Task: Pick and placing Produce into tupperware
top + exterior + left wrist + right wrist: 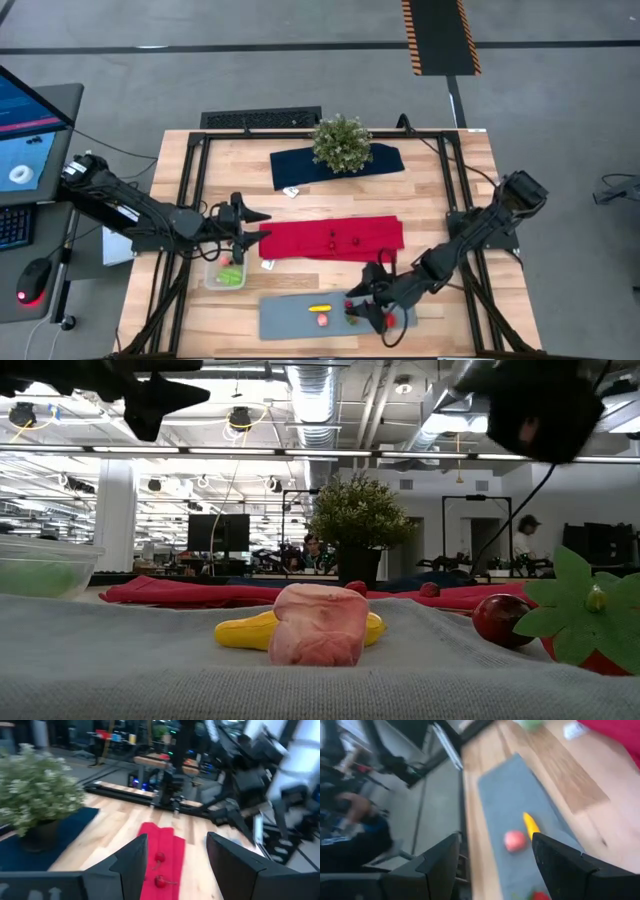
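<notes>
Right gripper [368, 308] open, empty, over grey mat [285, 317]; pink fruit [322, 320], yellow piece [319, 307], strawberry [390, 320] on mat. Left gripper [250, 232] open, above red cloth's left end; clear tub [226, 274] holding green produce [231, 276].

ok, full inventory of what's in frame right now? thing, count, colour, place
tupperware: 1, clear, left side of table, green produce inside
grey mat: 1, grey, near edge of table
yellow piece: 1, yellow, on the mat
pink piece: 1, pink, on the mat beside the yellow one
strawberry: at least 1, red with green leaves, right end of mat
red cloth: 1, red, table centre
cherries: 3, red, on the red cloth
blue cloth: 1, dark blue, far side
potted plant: 1, green, on blue cloth
left gripper: open, empty, above the red cloth's left end
right gripper: open, empty, over mat's right end
</notes>
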Controlling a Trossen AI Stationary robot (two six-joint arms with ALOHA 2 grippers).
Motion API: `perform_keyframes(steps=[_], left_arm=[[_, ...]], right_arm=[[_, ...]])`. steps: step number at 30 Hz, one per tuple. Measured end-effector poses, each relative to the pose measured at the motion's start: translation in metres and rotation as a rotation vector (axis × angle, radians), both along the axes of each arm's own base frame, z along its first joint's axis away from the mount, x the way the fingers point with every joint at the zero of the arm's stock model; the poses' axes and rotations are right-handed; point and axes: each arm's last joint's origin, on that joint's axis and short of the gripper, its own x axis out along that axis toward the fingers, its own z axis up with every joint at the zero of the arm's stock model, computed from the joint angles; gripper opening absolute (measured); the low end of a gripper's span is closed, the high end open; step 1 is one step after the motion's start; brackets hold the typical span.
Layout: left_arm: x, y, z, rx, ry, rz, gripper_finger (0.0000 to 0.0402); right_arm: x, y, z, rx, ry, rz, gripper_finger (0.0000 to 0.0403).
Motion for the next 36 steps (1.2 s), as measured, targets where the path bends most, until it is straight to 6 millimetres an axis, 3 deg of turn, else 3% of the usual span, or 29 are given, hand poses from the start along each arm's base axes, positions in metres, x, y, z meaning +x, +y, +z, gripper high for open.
perform_keyframes(steps=[14,19,26,36], left_arm=[[-0.001,0.001,-0.007,-0.060,0.052,0.034,0.0193],[-0.001,0.001,-0.007,-0.062,0.051,0.035,0.0193],[-0.001,0.002,-0.006,-0.049,0.043,0.077,0.0193],[-0.001,0.003,-0.006,-0.031,0.043,0.120,0.0193]], right_arm=[[-0.002,-0.008,-0.026,0.103,0.273,-0.073,0.0274],[-0.010,0.000,-0.027,0.119,0.308,-0.037,0.0274],[-0.029,0.008,-0.033,-0.013,0.392,0.051,0.0273],[-0.044,0.026,-0.023,-0.146,0.430,0.116,0.0273]])
